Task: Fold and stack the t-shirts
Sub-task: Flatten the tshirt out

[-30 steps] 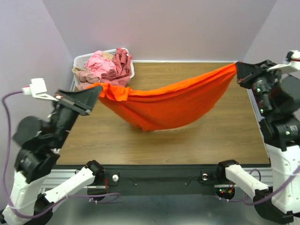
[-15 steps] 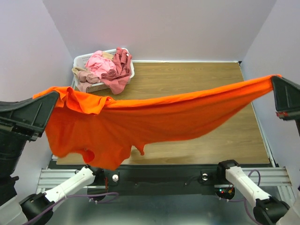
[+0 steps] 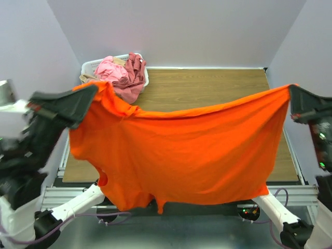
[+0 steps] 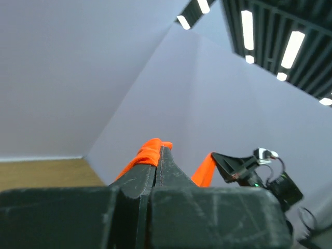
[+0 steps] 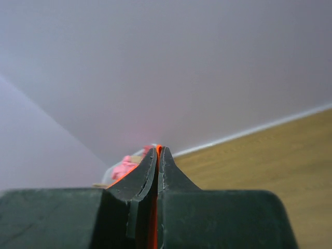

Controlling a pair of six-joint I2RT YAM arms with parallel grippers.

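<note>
Top external view: the orange t-shirt hangs spread in the air between both arms, covering the near half of the wooden table. The left gripper pinches its corner at 9 o'clock, and the right gripper pinches the other at 3 o'clock. At 11 o'clock, a white basket holds a pink t-shirt and a maroon t-shirt.

Left wrist view: the jaws are pressed together with a bunch of orange cloth squeezed at their tips. The right gripper shows at 4 o'clock, with orange fabric at its tip.

Right wrist view: the jaws are closed on a thin sliver of orange fabric. The pink t-shirt shows just left of the tips.
</note>
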